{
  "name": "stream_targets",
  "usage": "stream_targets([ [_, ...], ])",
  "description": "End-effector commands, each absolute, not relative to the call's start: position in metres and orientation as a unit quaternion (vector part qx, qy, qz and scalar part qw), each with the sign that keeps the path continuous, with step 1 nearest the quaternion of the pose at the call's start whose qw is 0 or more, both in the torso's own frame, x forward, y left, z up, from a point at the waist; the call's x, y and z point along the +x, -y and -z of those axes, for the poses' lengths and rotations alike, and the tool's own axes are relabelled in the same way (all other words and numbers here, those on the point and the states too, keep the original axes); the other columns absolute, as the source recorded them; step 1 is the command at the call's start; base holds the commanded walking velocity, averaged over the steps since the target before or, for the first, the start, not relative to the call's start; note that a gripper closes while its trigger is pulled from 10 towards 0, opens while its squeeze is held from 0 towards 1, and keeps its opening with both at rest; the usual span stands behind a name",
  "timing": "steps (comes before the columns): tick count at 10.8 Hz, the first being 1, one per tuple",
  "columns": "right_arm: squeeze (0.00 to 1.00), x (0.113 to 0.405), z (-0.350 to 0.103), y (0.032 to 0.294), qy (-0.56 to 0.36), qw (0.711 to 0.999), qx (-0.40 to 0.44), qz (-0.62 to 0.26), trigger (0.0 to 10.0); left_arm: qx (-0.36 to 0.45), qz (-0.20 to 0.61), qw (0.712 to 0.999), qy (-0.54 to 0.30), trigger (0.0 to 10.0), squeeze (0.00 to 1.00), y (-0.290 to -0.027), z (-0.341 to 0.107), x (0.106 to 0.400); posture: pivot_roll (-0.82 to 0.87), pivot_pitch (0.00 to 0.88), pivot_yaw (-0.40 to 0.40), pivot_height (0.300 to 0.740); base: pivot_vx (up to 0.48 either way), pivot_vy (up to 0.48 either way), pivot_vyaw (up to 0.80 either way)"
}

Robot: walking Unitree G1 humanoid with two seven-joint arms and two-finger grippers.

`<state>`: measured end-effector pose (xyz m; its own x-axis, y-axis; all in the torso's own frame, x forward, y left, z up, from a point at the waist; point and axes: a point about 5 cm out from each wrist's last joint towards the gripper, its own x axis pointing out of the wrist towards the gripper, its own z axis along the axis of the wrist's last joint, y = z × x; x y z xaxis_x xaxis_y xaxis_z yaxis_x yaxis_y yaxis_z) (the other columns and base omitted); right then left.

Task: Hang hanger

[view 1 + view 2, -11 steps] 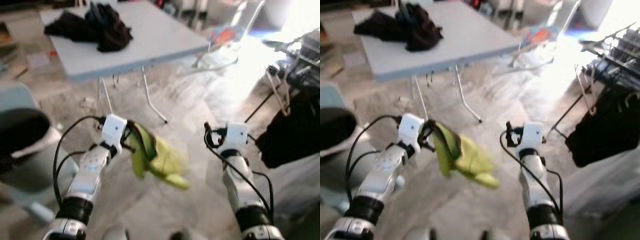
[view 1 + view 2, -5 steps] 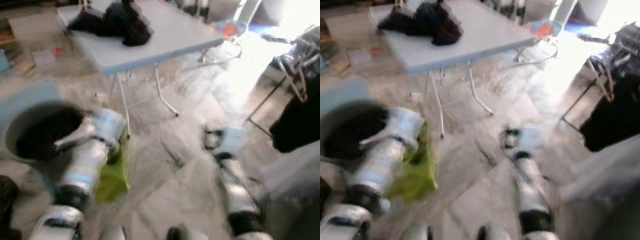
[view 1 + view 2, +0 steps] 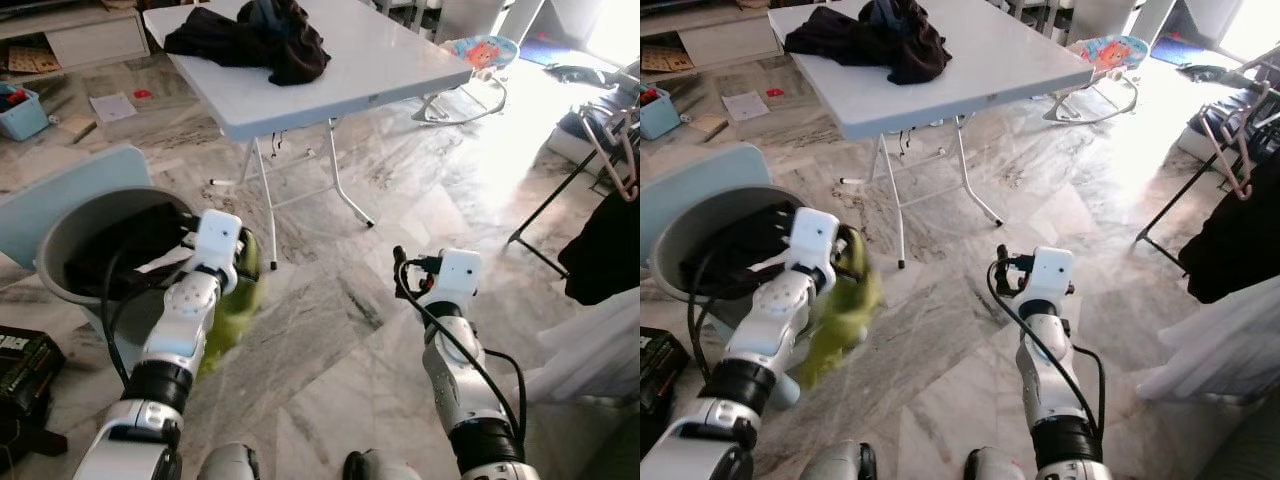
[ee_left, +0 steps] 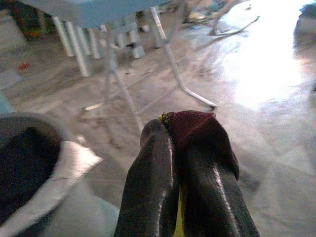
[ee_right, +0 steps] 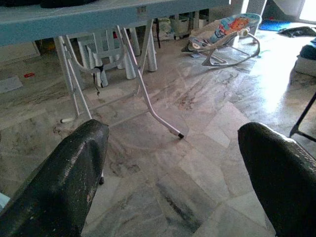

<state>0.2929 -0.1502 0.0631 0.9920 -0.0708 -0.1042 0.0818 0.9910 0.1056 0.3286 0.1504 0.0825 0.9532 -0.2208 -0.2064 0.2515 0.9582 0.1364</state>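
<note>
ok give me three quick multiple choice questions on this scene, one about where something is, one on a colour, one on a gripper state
1. Where does the heap of dark clothes lie?
A. on the white table
B. on the floor under the table
C. on the baby bouncer

2. What colour is the cloth that the left gripper carries?
A. red
B. yellow-green
C. blue

3. How do the right gripper's fingers stand?
A. shut on a hanger
B. shut on the cloth
C. open, holding nothing

Answers:
1. A: the dark clothes sit on top of the white table, toward its far end.
2. B: the cloth hanging by the left gripper is yellow-green, beside the grey basket.
3. C: in the right wrist view the right gripper has its two fingers wide apart with bare floor between them.
</note>
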Motion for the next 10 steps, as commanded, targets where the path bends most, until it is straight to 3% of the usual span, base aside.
stream_targets([
  [1,0.00,0.2946,-0.0625,0.1518,-0.055,0.996,0.054,0.036,10.0,0.070,0.136,0.986,-0.061,10.0,0.00,-0.1466,-0.0942,0.3298,0.00,0.051,-0.048,0.740,0.292,0.000,0.00],
  [6,0.00,0.2968,-0.0609,0.1479,-0.057,0.997,0.055,0.020,10.0,0.063,0.148,0.986,-0.052,10.0,0.00,-0.1451,-0.0947,0.3282,0.00,0.048,-0.052,0.740,0.410,0.000,-0.37],
  [10,0.00,0.2979,-0.0607,0.1485,-0.057,0.997,0.058,0.018,10.0,0.057,0.152,0.986,-0.049,10.0,0.00,-0.1424,-0.0944,0.3270,0.00,0.049,-0.052,0.740,0.427,0.000,0.00],
])
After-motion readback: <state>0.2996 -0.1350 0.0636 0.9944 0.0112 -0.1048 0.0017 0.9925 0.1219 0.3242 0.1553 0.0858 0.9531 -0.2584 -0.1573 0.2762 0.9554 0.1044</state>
